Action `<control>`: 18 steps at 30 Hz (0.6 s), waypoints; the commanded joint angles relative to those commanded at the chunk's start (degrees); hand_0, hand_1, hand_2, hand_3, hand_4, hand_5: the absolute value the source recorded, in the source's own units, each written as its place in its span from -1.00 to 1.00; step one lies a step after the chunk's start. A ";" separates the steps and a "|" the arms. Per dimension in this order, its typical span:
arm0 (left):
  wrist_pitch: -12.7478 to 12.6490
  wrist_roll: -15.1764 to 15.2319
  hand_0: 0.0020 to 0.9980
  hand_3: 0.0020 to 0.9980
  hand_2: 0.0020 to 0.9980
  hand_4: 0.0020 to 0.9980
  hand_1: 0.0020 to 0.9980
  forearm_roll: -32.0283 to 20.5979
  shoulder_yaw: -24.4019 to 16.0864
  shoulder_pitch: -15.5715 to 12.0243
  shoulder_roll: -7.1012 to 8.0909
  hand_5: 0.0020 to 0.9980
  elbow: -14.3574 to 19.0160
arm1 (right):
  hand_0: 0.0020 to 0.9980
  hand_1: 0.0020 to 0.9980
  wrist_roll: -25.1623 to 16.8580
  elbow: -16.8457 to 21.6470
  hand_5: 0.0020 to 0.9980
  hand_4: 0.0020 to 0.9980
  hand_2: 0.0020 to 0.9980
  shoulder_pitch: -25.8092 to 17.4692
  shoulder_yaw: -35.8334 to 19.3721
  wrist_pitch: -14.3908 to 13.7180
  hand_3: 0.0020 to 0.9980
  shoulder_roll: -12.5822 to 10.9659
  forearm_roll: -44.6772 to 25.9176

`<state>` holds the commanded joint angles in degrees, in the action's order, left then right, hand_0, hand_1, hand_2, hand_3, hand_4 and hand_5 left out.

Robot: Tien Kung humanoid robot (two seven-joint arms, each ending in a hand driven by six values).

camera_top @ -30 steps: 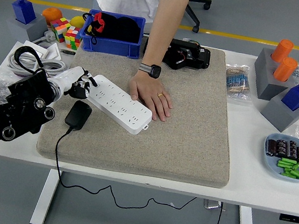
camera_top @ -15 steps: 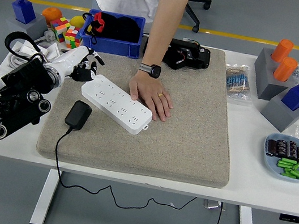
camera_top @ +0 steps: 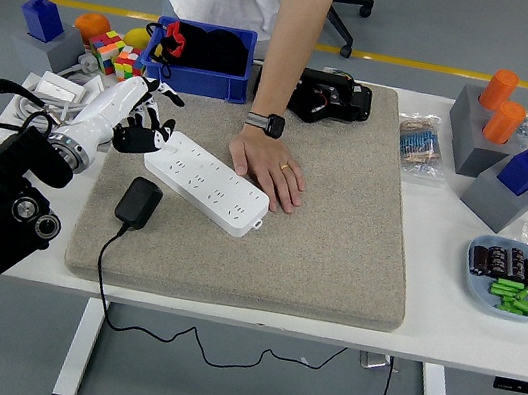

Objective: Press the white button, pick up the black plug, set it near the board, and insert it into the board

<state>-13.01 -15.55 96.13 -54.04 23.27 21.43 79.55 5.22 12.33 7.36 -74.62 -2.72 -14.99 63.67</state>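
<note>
The left hand (camera_top: pixel 136 115) hovers at the left end of the board (camera_top: pixel 208 183), its white fingers loosely spread and holding nothing; its fingertips sit just over or beside that end, and whether they touch it cannot be told. The right hand is out of view. A person's hand (camera_top: pixel 269 170) lies flat on the board's far edge, as if steadying it.

The plug (camera_top: pixel 138 202) lies on the grey mat (camera_top: pixel 341 221) just in front of the board's left end, apart from it, with its black cord (camera_top: pixel 126 296) trailing off the worktop's (camera_top: pixel 423 336) near edge.

The plug looks like a small rigid adapter block, light and smooth-sided, probably a little slippery. Its broad flat sides seem the best place to pinch, across the body and clear of the cord's exit. The dangling cord will likely drag and twist it as it is lifted.

The board looks stiff and light enough to slide when pushed.

No brand, label or writing can be read on either.
</note>
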 joint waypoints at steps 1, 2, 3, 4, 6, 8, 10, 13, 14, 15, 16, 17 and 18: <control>-0.38 0.33 0.53 0.68 0.56 0.92 0.65 0.49 -0.70 -1.32 -0.04 -0.57 0.48 | 0.24 0.17 -0.02 0.05 -0.19 0.32 0.17 0.08 0.11 0.00 0.17 -0.02 -0.04; -0.64 0.50 0.53 0.68 0.56 0.92 0.65 0.77 -1.06 -2.06 -0.08 -0.57 0.77 | 0.24 0.17 -0.03 0.09 -0.19 0.32 0.17 0.13 0.15 -0.01 0.17 -0.03 -0.07; -1.05 0.73 0.53 0.68 0.56 0.92 0.65 1.12 -1.46 -2.98 -0.14 -0.57 1.19 | 0.24 0.17 -0.05 0.13 -0.19 0.32 0.17 0.19 0.20 -0.02 0.17 -0.06 -0.11; -1.56 0.99 0.53 0.68 0.56 0.92 0.65 1.46 -1.80 -4.00 -0.21 -0.57 1.65 | 0.24 0.17 -0.06 0.18 -0.19 0.32 0.17 0.26 0.27 -0.02 0.17 -0.10 -0.14; -2.29 0.71 0.70 0.79 0.72 1.00 0.78 2.42 -2.35 -5.88 -0.40 -0.33 2.66 | 0.24 0.18 -0.10 0.25 -0.19 0.32 0.17 0.34 0.45 -0.03 0.17 -0.19 -0.17; -2.97 0.11 0.70 0.79 0.72 1.00 0.78 3.30 -2.75 -7.36 -0.70 -0.33 3.40 | 0.24 0.18 -0.11 0.24 -0.19 0.32 0.17 0.32 0.55 -0.04 0.17 -0.22 -0.14; -3.60 -0.72 0.70 0.79 0.72 1.00 0.78 4.07 -2.89 -8.69 -0.98 -0.33 4.02 | 0.24 0.18 -0.09 0.17 -0.19 0.32 0.17 0.21 0.68 -0.02 0.17 -0.19 -0.10; -4.60 -2.55 0.81 0.86 0.78 1.00 0.86 6.14 -2.38 -10.45 -1.17 -0.05 4.94 | 0.24 0.17 -0.07 0.14 -0.19 0.31 0.17 0.13 0.86 -0.01 0.17 -0.15 -0.07; -4.95 -3.46 0.81 0.86 0.78 1.00 0.86 7.23 -1.94 -11.00 -1.17 -0.05 5.32 | 0.24 0.17 -0.08 0.14 -0.19 0.31 0.17 0.13 0.89 -0.01 0.17 -0.15 -0.07; -5.36 -4.40 0.81 0.86 0.78 1.00 0.86 8.28 -1.43 -11.50 -1.14 -0.05 5.66 | 0.24 0.17 -0.07 0.13 -0.19 0.31 0.17 0.13 0.87 -0.02 0.17 -0.14 -0.06; -5.90 -5.29 0.81 0.86 0.78 1.00 0.86 9.16 -0.87 -11.91 -1.09 -0.05 5.93 | 0.24 0.17 -0.08 0.13 -0.19 0.31 0.17 0.12 0.87 -0.02 0.17 -0.14 -0.08; -6.13 -5.66 0.81 0.86 0.78 1.00 0.86 9.50 -0.65 -12.05 -1.08 -0.05 6.03 | 0.24 0.17 -0.08 0.14 -0.19 0.31 0.17 0.12 0.87 -0.02 0.17 -0.14 -0.09; -7.18 -6.99 0.81 0.87 0.80 1.00 0.87 10.94 0.18 -12.44 -1.10 -0.05 6.20 | 0.24 0.17 -0.09 0.14 -0.19 0.31 0.17 0.13 0.91 -0.03 0.17 -0.18 -0.08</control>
<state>-20.19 -22.55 107.07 -53.86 10.84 20.32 85.75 5.14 12.48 7.49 -73.70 -2.75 -15.17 63.59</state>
